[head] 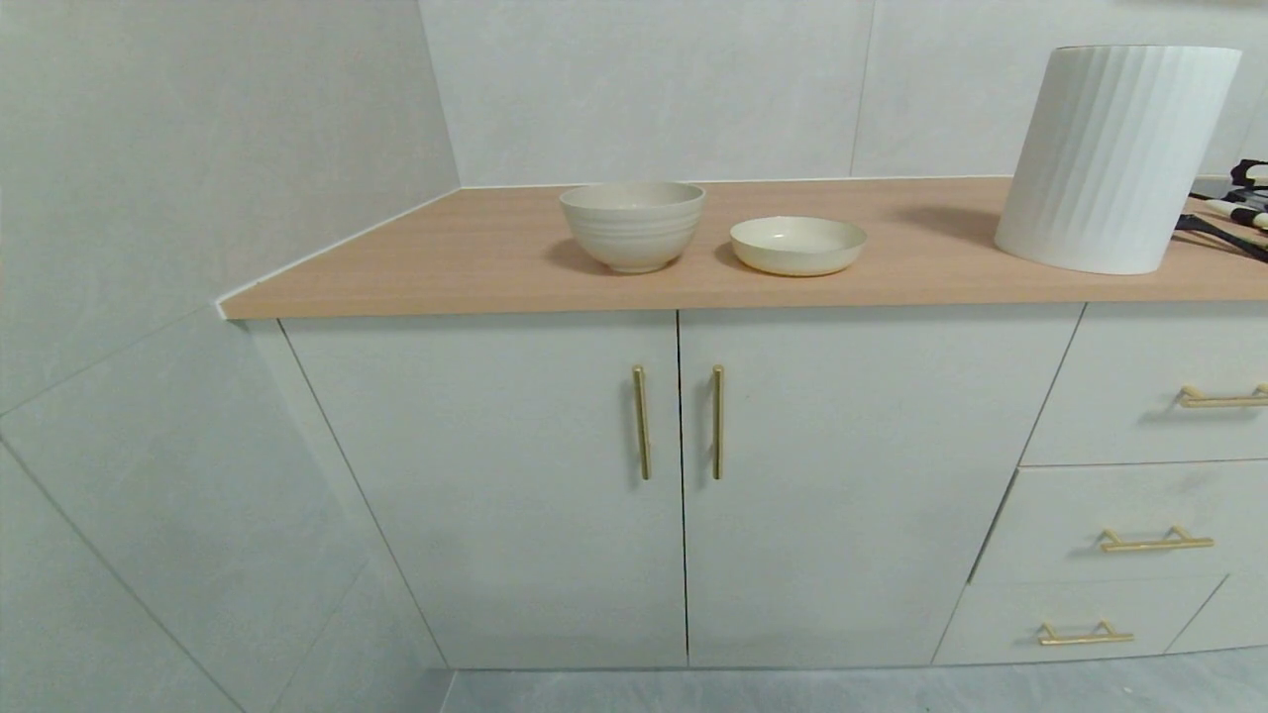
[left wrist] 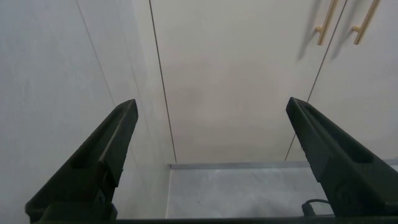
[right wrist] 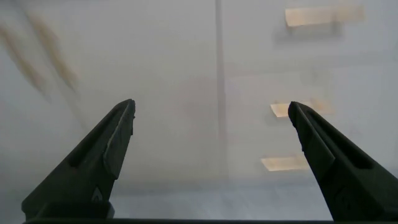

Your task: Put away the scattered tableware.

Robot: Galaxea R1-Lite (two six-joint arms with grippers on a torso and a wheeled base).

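Wood-coloured countertop (head: pixel 446 267) runs from the tiled corner wall on the left across to the right edge of the head view. A ribbed beige bowl (head: pixel 632 226) stands upright on it near the front edge. Just beside it to the right, not touching, sits a shallow cream dish (head: pixel 797 245). Well apart from these, farther right, stands a tall white ribbed container (head: pixel 1119 158), with dark utensils (head: pixel 1228 223) lying behind it at the frame's edge.

Under the counter are two pale cabinet doors (head: pixel 495 475), both closed, with upright gold handles (head: pixel 642 423) close together at the seam. To their right is a stack of three drawers (head: pixel 1109 515) with gold bar handles.

The left gripper (left wrist: pixel 211 106) hangs low in front of the left door, above the grey floor (left wrist: pixel 236 193), its fingers spread wide apart and holding nothing. The right gripper (right wrist: pixel 211 104) faces the drawer fronts, fingers likewise spread apart with nothing between them.
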